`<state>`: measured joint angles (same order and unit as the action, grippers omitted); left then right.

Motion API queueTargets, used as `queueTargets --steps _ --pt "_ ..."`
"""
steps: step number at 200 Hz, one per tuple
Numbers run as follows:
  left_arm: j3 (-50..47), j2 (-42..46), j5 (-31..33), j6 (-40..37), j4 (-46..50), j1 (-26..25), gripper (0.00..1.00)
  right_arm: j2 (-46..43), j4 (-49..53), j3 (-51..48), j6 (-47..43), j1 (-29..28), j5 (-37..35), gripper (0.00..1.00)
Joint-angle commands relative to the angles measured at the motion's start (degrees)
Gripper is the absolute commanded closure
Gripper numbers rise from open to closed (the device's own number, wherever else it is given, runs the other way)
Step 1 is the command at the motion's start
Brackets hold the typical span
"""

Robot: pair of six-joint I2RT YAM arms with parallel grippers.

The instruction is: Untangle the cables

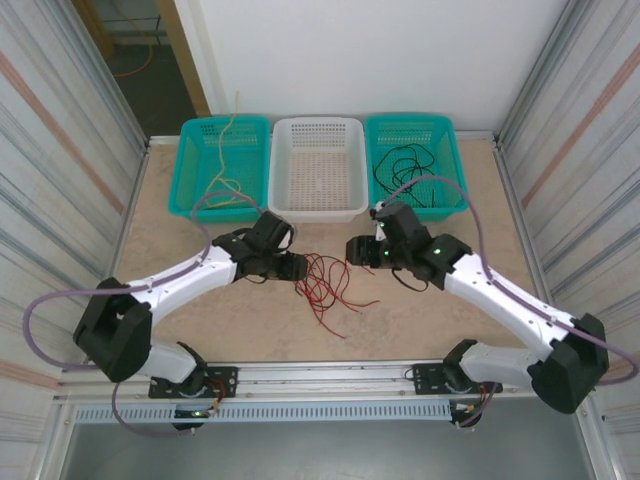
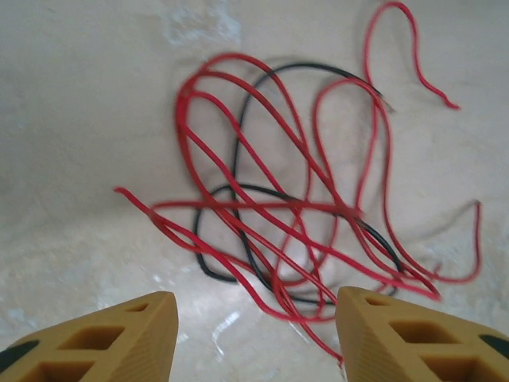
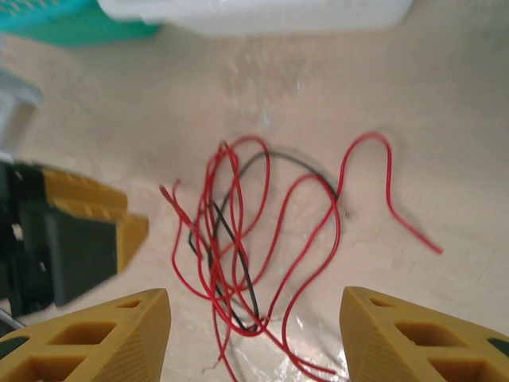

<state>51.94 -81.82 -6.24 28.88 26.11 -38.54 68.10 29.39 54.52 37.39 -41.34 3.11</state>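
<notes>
Cables: a knot of red cables (image 1: 325,285) with one black cable (image 2: 199,239) threaded through it is seen on the bench (image 1: 200,320), midway between the two arms.
Sorted cables: a pale yellow cable (image 1: 228,150) lies in the left teal basket (image 1: 190,160); black cables (image 1: 405,170) lie in the right teal basket (image 1: 455,170).
Left tool (image 2: 254,302): fingers apart, nothing clamped, set at the knot's left edge.
Right tool (image 3: 254,298): fingers apart, nothing clamped, well above the loose strands.
Step in hand: judged to be the approach for a first grasp on the knot; no separation is shown yet.
Next move: a single strand should be pinched, probably the black one, while the red loops are pinned by the other tool, then drawn out slowly so the crossings are not tightened.
</notes>
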Motion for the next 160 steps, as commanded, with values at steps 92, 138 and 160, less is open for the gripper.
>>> queueTargets --steps 92,138,160 --pt "1.58 -9.06 1.81 -7.67 -6.95 1.44 0.58 4.1 -2.05 5.09 1.36 -1.64 -2.7 0.41" --pt "1.75 -9.47 2.17 -9.31 -8.35 1.44 0.72 3.62 -2.91 4.28 2.07 -1.74 -2.02 0.41" --pt "2.49 -9.04 1.96 -9.47 -7.49 1.38 0.86 3.76 -3.61 4.28 2.57 -1.99 -1.54 0.41"
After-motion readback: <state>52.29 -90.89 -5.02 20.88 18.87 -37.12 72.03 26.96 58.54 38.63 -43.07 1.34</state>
